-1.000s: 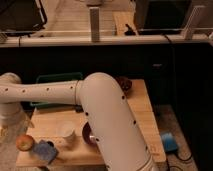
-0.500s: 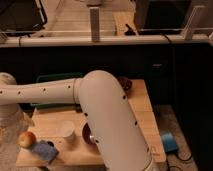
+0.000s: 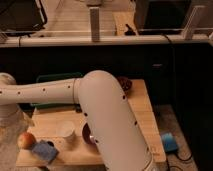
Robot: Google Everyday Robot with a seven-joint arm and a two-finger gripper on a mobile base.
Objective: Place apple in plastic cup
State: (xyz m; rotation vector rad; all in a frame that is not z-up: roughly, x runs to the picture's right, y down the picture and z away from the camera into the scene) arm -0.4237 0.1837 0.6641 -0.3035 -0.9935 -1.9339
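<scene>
The apple [image 3: 26,140], yellow-orange with a red blush, sits at the front left corner of the wooden table [image 3: 145,115]. The plastic cup [image 3: 66,131], small and whitish, stands upright on the table to the right of the apple, apart from it. My white arm reaches left across the table, and the gripper [image 3: 15,122] hangs at the far left edge, just above and left of the apple. It does not touch the apple.
A blue sponge-like block [image 3: 44,151] lies right beside the apple. A purple bowl [image 3: 88,135] right of the cup is partly hidden by my arm. There is also a dark bowl [image 3: 125,84] at the back, a green tray [image 3: 50,106] behind the arm, and a blue object [image 3: 168,142] on the floor.
The apple has shifted slightly up and to the right, then stayed near the same spot. The arm and gripper have barely moved.
</scene>
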